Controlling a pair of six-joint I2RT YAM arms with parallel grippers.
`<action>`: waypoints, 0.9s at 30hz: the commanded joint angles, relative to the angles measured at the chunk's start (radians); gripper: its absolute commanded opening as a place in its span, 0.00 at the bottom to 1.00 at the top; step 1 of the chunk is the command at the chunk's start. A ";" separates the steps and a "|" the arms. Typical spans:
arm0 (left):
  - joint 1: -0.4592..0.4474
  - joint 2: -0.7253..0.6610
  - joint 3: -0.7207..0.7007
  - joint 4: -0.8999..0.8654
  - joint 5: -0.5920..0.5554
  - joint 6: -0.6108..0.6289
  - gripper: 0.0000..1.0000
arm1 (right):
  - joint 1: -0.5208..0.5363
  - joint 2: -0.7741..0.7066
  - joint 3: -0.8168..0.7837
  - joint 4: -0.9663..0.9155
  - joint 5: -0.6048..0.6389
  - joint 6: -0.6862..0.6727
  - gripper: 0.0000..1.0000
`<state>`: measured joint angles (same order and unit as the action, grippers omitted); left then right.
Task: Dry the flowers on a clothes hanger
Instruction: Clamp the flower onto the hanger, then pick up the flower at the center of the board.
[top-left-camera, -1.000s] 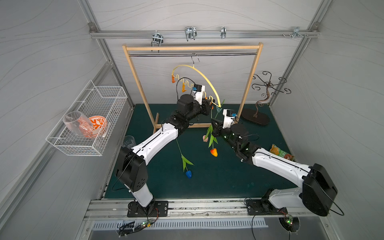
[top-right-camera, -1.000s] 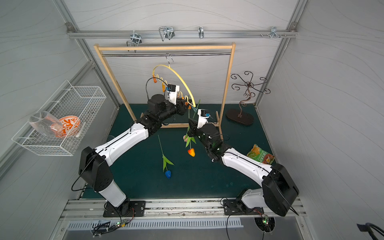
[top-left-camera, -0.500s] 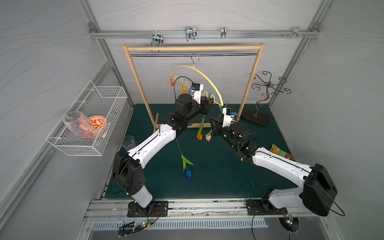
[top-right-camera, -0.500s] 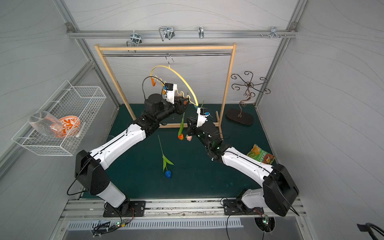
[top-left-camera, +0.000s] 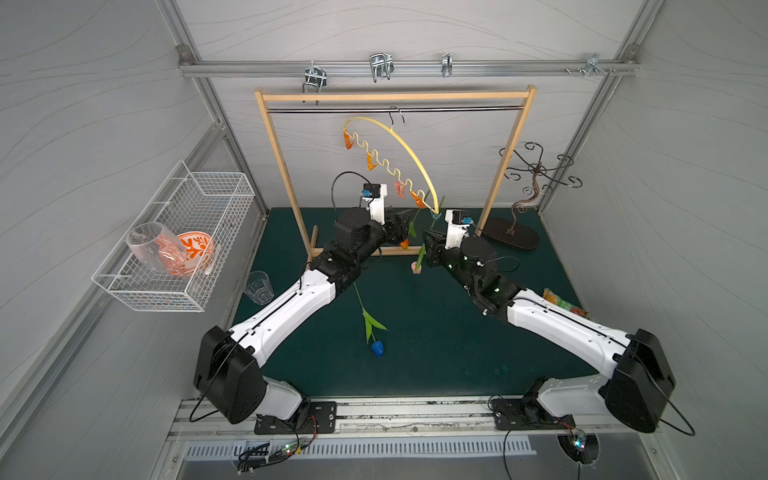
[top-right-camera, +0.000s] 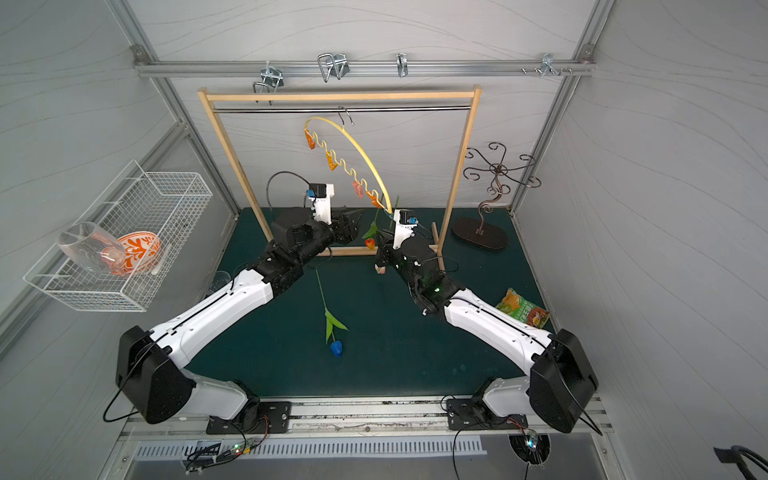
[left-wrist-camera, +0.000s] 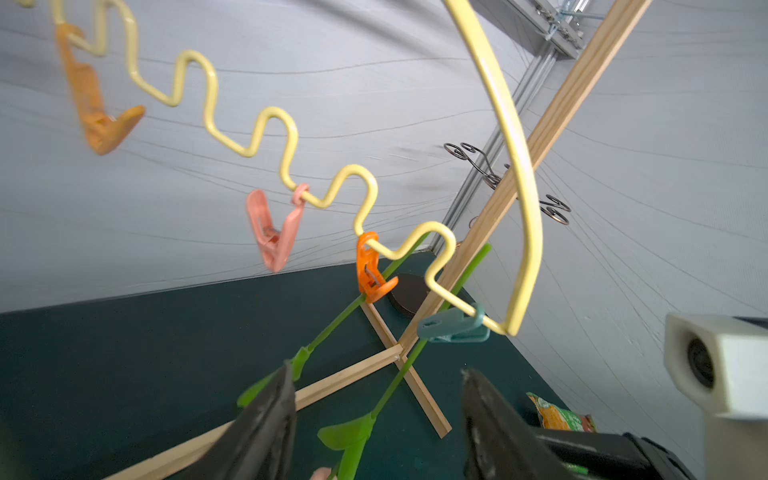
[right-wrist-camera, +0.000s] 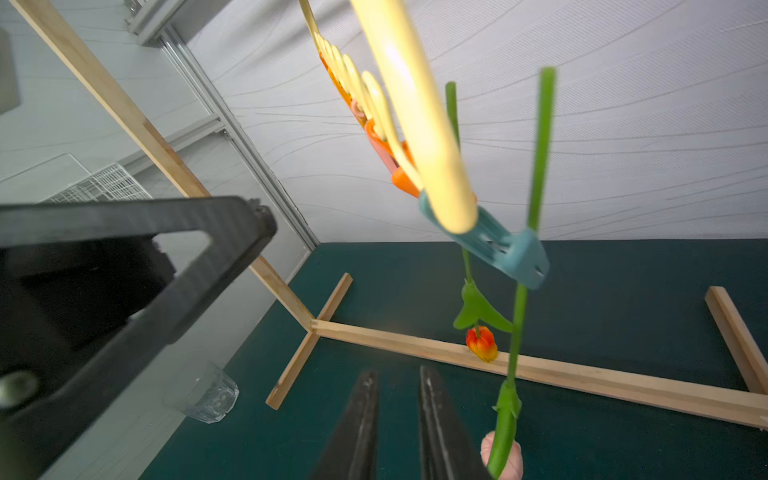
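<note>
The pale yellow clothes hanger (top-left-camera: 409, 156) hangs tilted from the rack's bar. Of the flowers, the orange tulip (top-left-camera: 404, 244) hangs head down from an orange clip (left-wrist-camera: 371, 270). The pink tulip (top-left-camera: 417, 268) hangs from the teal clip (right-wrist-camera: 507, 249). The blue tulip (top-left-camera: 377, 348) lies on the green mat. My left gripper (left-wrist-camera: 374, 399) is open just below the clips and grips nothing; the pink tulip's stem shows between its fingers. My right gripper (right-wrist-camera: 397, 382) stands beside the pink tulip's stem, jaws a little apart and empty.
The wooden garment rack (top-left-camera: 286, 178) stands at the back, its foot bars on the mat. A dark curly metal stand (top-left-camera: 528, 195) is at back right. A wire basket (top-left-camera: 183, 249) holds a glass and a bowl. A tumbler (top-left-camera: 258, 286) and a snack packet (top-right-camera: 521, 309) lie on the mat.
The orange tulip has gone from low beside the right gripper to hanging from the orange clip. The left jaws have widened and come off the clip. The right jaws have parted slightly.
</note>
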<state>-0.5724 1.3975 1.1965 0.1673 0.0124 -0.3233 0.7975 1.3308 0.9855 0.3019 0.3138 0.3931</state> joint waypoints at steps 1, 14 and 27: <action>-0.005 -0.081 -0.017 0.000 -0.091 -0.067 0.68 | 0.003 -0.041 0.018 -0.048 0.033 -0.017 0.22; 0.007 -0.381 -0.293 -0.529 -0.435 -0.469 0.79 | 0.027 -0.370 -0.017 -0.389 -0.232 -0.009 0.45; 0.046 -0.551 -0.760 -0.471 -0.613 -0.602 0.91 | 0.419 -0.616 -0.516 -0.365 0.000 0.299 0.46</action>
<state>-0.5495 0.8803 0.4572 -0.4171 -0.6163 -0.9371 1.0954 0.6758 0.5014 -0.1493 0.1303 0.6113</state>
